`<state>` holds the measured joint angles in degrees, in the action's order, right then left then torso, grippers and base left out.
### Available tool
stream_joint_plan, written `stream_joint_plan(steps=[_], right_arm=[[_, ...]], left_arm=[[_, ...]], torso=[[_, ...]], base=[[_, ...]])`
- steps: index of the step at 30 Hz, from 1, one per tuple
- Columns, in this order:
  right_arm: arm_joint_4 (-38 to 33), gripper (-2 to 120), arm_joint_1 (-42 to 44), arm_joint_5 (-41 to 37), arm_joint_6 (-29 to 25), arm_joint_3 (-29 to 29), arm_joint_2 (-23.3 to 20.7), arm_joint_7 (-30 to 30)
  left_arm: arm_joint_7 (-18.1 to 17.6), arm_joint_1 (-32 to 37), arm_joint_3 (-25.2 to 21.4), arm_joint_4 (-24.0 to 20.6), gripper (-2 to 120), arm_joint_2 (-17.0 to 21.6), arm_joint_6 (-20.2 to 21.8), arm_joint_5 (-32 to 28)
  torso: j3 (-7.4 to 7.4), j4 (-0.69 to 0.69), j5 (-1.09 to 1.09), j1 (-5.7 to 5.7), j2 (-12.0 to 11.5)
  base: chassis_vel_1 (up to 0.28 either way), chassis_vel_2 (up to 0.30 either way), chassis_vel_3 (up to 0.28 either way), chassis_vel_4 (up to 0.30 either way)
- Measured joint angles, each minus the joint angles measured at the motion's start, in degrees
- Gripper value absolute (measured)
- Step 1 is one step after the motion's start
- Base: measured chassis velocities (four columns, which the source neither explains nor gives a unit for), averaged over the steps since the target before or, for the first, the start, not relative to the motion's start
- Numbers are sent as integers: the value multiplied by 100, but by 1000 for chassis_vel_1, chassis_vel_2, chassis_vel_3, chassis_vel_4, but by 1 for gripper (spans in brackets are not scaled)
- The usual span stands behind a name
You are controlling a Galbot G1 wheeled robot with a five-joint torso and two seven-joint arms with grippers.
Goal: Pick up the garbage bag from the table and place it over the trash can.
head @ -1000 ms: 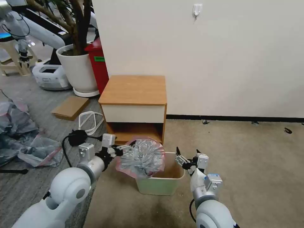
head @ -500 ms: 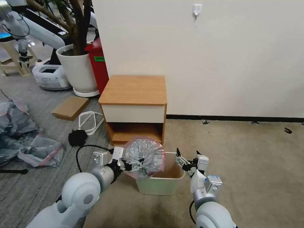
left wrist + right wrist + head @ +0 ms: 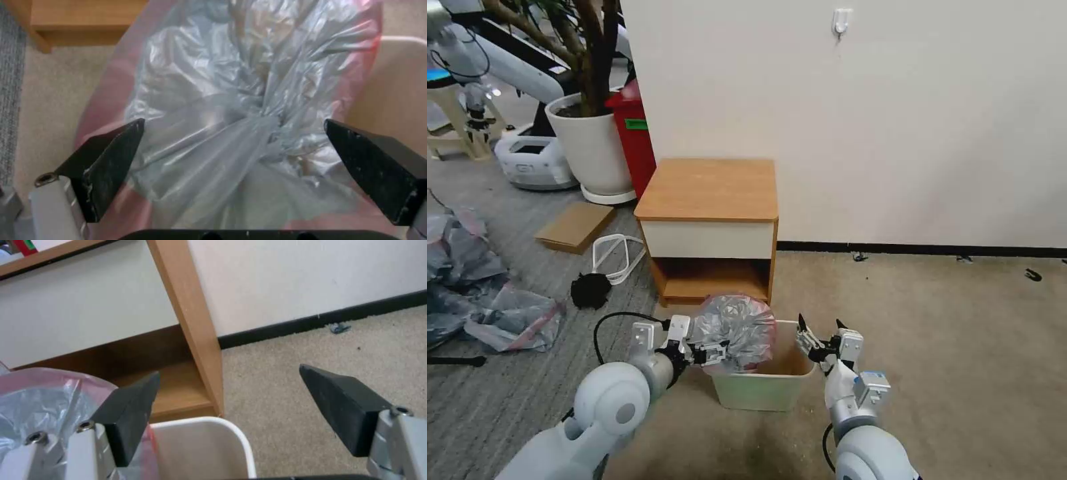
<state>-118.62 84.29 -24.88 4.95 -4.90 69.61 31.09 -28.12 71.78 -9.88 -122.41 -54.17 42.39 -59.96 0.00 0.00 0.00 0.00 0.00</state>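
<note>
The garbage bag (image 3: 737,328), crinkled grey plastic with a pink rim, sits bunched over the left half of the trash can (image 3: 767,392), a pale-green bin on the floor in front of the table (image 3: 710,190). My left gripper (image 3: 710,352) is at the bag's near-left side. In the left wrist view the gripper (image 3: 234,121) is open, its fingers (image 3: 111,156) spread wide on either side of the bag (image 3: 231,110) without pinching it. My right gripper (image 3: 820,337) hovers open by the bin's right rim, with the rim (image 3: 231,433) and the bag's edge (image 3: 49,396) just below it.
A white plant pot (image 3: 594,147) and a tall red bin (image 3: 637,133) stand behind the table on the left. Cardboard (image 3: 575,225), a white cable loop (image 3: 617,257) and a heap of plastic bags (image 3: 480,293) lie on the left floor. Open carpet (image 3: 947,347) stretches to the right.
My left arm swung right and down to the bag's near-left side. The bag now sits lower and more bunched. The right gripper barely moved.
</note>
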Motion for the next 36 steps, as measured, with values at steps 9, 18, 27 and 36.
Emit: stream_joint_plan(steps=[9, 18, 27, 36], right_arm=[[35, 80, -14, 0, -36, -15, -42, -9], [126, 72, -41, -3, -92, -30, -52, -14], [182, 68, -61, -4, -110, -37, -44, -17], [250, 65, -75, -8, -131, -51, -29, -19]], left_arm=[[-21, -121, 159, 208, 100, -64, -11, 16], [-159, -261, 338, 444, 90, -172, -20, 24], [-199, -327, 411, 582, 77, -206, -23, 22], [-390, -459, 556, 749, 70, -266, -25, -64]], torso=[[0, 0, 0, 0, 0], [0, 0, 0, 0, 0], [0, 0, 0, 0, -1], [0, 0, 0, 0, -1]], base=[[0, 0, 0, 0], [0, 0, 0, 0], [0, 0, 0, 0], [0, 0, 0, 0]])
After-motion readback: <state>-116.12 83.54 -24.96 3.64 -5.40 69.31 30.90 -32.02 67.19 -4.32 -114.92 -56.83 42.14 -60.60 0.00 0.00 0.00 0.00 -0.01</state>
